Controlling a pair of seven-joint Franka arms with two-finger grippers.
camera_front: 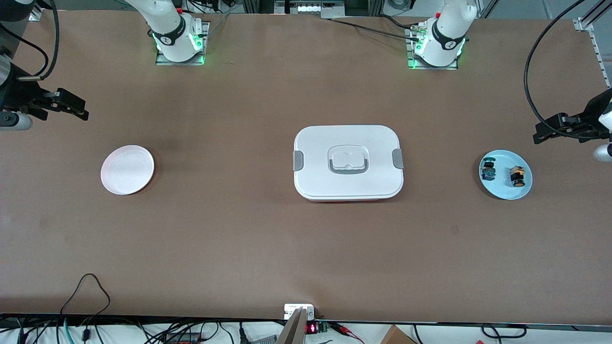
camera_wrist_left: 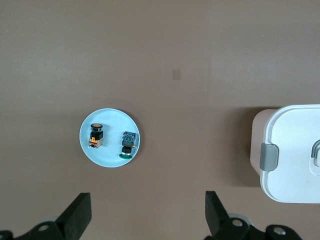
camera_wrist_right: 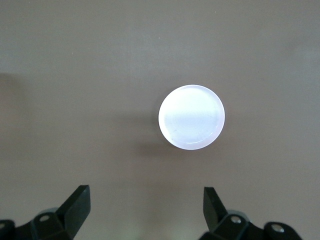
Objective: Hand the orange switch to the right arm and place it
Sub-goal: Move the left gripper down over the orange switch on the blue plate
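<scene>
No legible text or numbers anywhere, only unreadable red digits on a small display point(camera_front: 311, 328).

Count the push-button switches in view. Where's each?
2, both lying on the blue plate at the left arm's end of the table: the orange switch and the blue switch beside it, toward the white lidded box. That box could hide more.

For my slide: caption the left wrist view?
Open left gripper above blue plate holding orange switch and blue switch.
</scene>
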